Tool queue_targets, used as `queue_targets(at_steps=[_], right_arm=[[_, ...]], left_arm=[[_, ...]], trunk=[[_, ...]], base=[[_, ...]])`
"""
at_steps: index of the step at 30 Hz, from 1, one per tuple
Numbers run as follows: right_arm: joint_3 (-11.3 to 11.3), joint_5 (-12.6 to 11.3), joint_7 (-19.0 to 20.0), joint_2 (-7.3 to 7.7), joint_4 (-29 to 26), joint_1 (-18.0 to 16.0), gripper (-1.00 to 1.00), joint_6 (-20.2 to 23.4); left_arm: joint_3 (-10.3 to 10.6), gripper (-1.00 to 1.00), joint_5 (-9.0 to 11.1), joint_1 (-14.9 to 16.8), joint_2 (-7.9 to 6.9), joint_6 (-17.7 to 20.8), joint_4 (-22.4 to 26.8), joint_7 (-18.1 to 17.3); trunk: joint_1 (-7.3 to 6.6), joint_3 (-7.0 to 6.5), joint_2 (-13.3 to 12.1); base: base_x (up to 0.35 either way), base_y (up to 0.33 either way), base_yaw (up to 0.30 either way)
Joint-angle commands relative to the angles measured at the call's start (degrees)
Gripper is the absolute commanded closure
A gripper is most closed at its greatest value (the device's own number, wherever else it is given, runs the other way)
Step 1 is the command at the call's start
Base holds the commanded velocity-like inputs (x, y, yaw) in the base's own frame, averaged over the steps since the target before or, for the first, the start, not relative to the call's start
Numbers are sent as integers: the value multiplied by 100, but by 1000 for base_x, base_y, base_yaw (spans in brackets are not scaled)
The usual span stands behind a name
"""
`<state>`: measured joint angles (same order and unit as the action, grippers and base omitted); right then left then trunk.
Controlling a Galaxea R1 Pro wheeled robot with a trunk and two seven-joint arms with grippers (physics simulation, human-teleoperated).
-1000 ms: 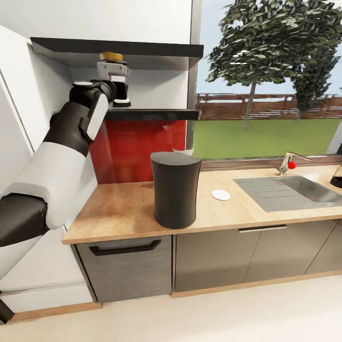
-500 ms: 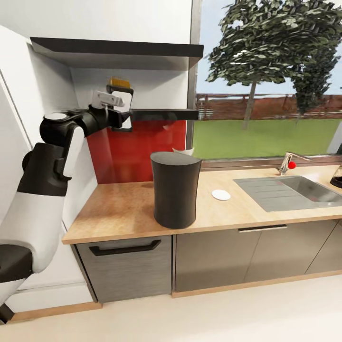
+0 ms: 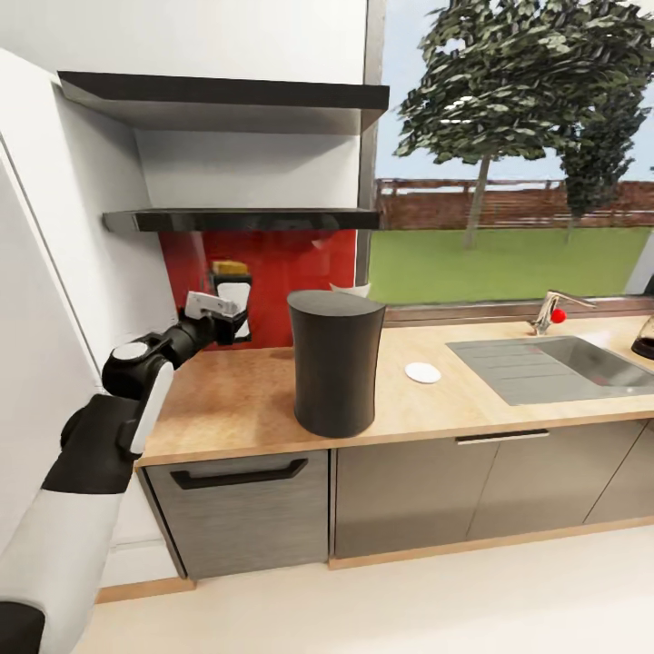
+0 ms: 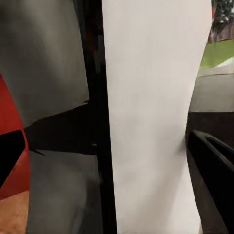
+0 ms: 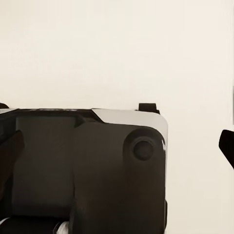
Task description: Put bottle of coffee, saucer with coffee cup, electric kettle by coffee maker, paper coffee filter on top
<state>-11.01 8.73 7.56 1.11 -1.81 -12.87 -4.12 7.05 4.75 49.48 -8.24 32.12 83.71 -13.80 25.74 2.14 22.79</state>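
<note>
Now the left gripper (image 3: 227, 307) pinches the small dark bottle of coffee (image 3: 232, 301), its white label blank, above the light-wood countertop (image 3: 236, 400) before the red backsplash (image 3: 291, 282); the tall dark grey coffee maker (image 3: 334, 361) stands nearby; right gripper's state unclear.

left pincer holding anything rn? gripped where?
Yes: the left pincer holds the bottle of coffee, clamped around its white-labelled body, cap up, above the kitchen countertop.

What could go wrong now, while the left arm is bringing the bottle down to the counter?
1. The bottle of coffee hangs above the kitchen countertop in the left gripper; a loose grip could drop it.
2. The coffee maker stands close by; a sideways swing might knock it.
</note>
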Motion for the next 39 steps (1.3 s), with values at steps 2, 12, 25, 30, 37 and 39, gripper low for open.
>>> queue_targets(at_steps=[2,12,25,30,37,39], right_arm=[[-50,58,18,3,5,-5,-100,-78],[-50,58,20,40,14,-5,-100,-97],[-50,58,21,53,16,-5,-100,-89],[-50,58,18,43,15,-5,-100,-89],[-46,58,26,47,14,-5,-100,-73],[-43,60,27,47,14,-5,-100,-72]], left_arm=[[3,100,37,-283,4,-302,-37,388],[30,100,31,-740,82,-1664,-1255,1426],[51,100,44,-869,96,-2516,-2435,1563],[51,100,51,-870,102,-2917,-2837,1557],[43,100,56,-870,90,-3122,-3257,1523],[42,100,46,-873,82,-3218,-3375,1510]], trunk=[[4,12,13],[4,12,13],[4,12,13],[4,12,13],[4,12,13],[4,12,13]], base=[[0,0,0],[0,0,0],[66,0,-14],[313,23,-211],[257,170,-39],[59,56,-1]])
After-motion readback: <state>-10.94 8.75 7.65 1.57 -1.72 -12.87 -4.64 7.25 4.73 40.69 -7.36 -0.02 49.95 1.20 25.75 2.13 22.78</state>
